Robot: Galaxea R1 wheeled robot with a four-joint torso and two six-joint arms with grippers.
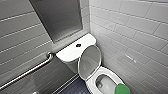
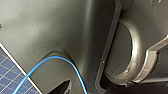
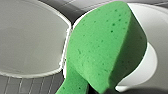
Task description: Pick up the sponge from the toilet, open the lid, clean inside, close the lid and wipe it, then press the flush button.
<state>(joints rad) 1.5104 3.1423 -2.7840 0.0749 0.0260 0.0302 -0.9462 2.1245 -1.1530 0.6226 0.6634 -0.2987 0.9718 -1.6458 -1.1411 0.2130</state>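
Clamping the sponge point(image 3: 100, 50) by one end, right claw point(image 3: 106, 91), pad's long axis pointing out over toilet bowl point(image 1: 108, 71)

Dark tiled floor point(image 1: 75, 89) — the white toilet point(image 1: 106, 71) stands on it.

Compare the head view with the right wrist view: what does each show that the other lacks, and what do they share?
Head view adds: the tank top with the flush button, a metal grab bar on the grey wall, white wall tiles and the dark floor. Right wrist view adds: the pitted surface of the sponge up close, its lower end narrowing as if pinched. Shared: the green sponge over the rim of the toilet, and the lid raised, greyish underside facing the bowl.
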